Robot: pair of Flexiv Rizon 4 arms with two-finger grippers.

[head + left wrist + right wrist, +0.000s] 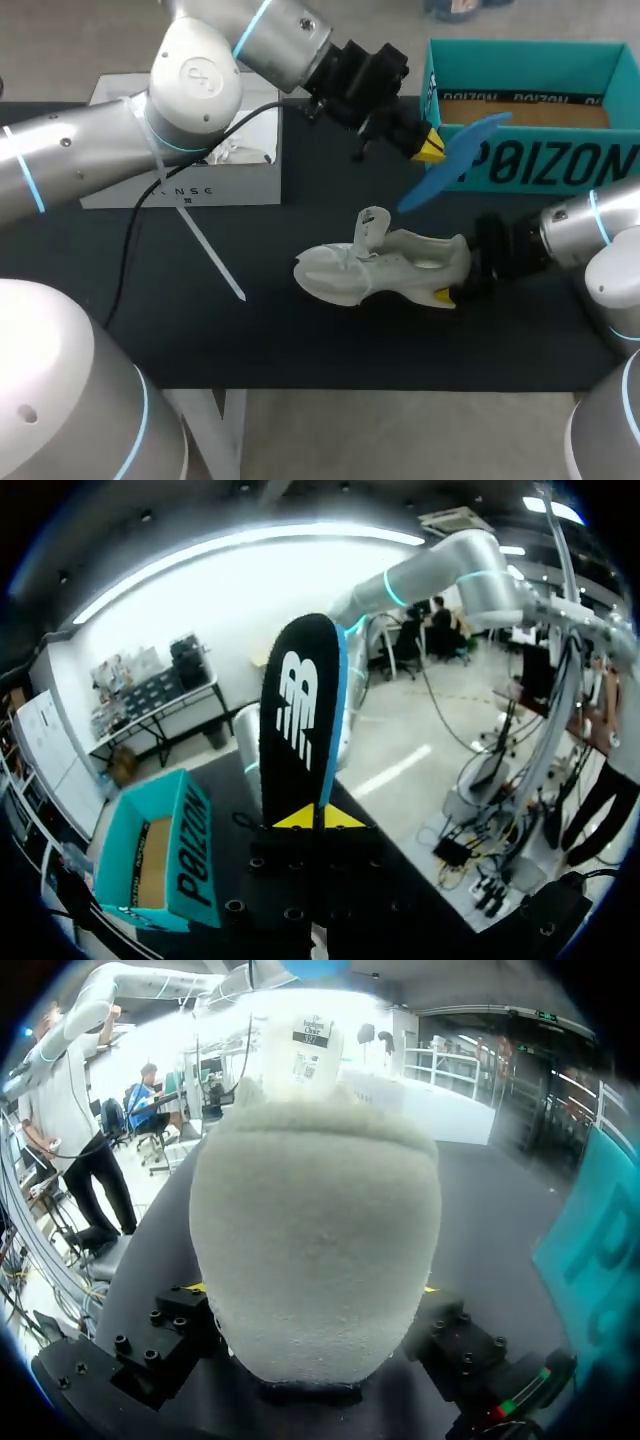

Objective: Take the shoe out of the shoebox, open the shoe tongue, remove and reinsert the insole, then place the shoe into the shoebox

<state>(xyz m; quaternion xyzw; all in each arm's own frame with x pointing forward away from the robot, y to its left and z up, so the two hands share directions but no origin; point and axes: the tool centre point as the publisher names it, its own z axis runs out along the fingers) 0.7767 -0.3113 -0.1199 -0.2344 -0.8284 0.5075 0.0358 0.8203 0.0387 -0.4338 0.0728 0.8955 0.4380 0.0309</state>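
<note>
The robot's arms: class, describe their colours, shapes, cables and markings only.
The left arm and right arm are rounded silver-grey tubes with light-blue rings. Each ends in a black block; the left gripper and right gripper have bright yellow tips. A black cable hangs along the left arm.

Black lettering [555, 165] marks the teal shoebox [520, 45], a white logo [298, 708] the insole [300, 775].

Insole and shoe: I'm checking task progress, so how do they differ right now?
The insole is blue and black, flat and thin; the shoe is white and bulky. The left end effector holds the insole in the air; the right end effector grips the shoe's heel at the table. Both are outside the teal shoebox.
</note>
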